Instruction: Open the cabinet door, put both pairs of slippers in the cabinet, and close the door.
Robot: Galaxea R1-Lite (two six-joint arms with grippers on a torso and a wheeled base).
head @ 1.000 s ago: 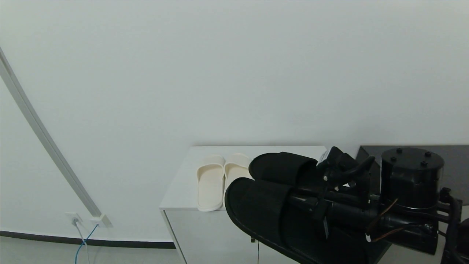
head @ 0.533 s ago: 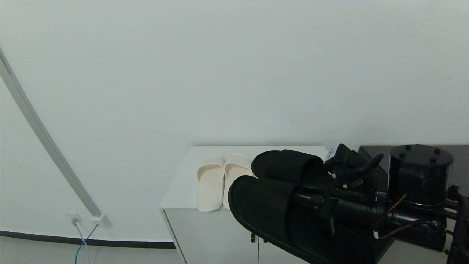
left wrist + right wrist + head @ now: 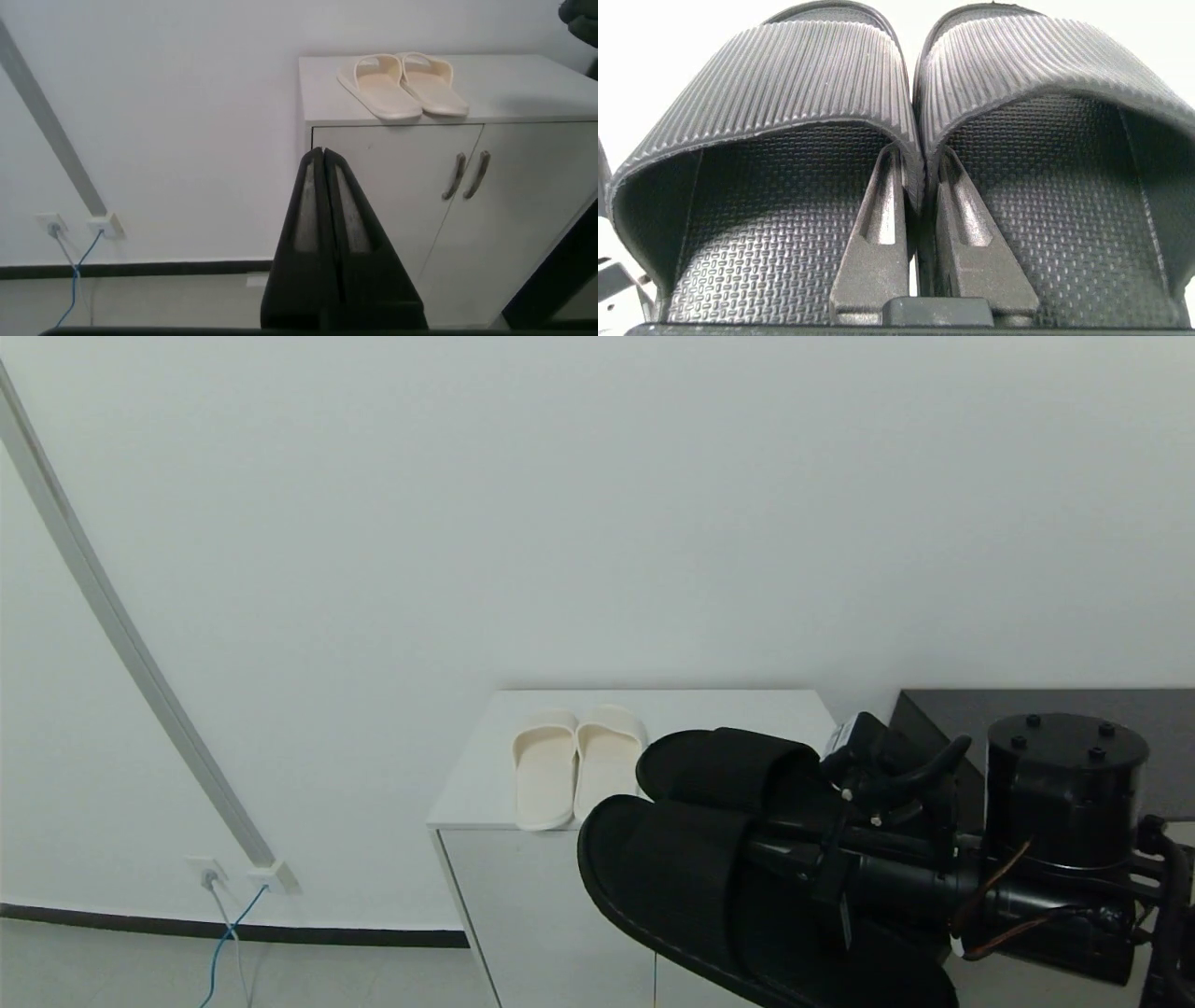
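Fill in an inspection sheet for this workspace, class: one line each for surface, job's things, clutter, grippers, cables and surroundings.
Surface: white cabinet top, bearing the white slippers near its front edge.
Job's things: white slippers side by side on top; black slippers held in the air before the cabinet; cabinet doors shut, handles side by side.
Clutter: nothing seen.
Grippers: right gripper shut on the black slippers, one finger inside each, pinching their adjoining walls; left gripper shut, empty.
Cables: blue and white cables hang from wall sockets left of the cabinet.
Surroundings: white wall, grey trunking slanting across it, dark skirting, dark surface right of the cabinet.
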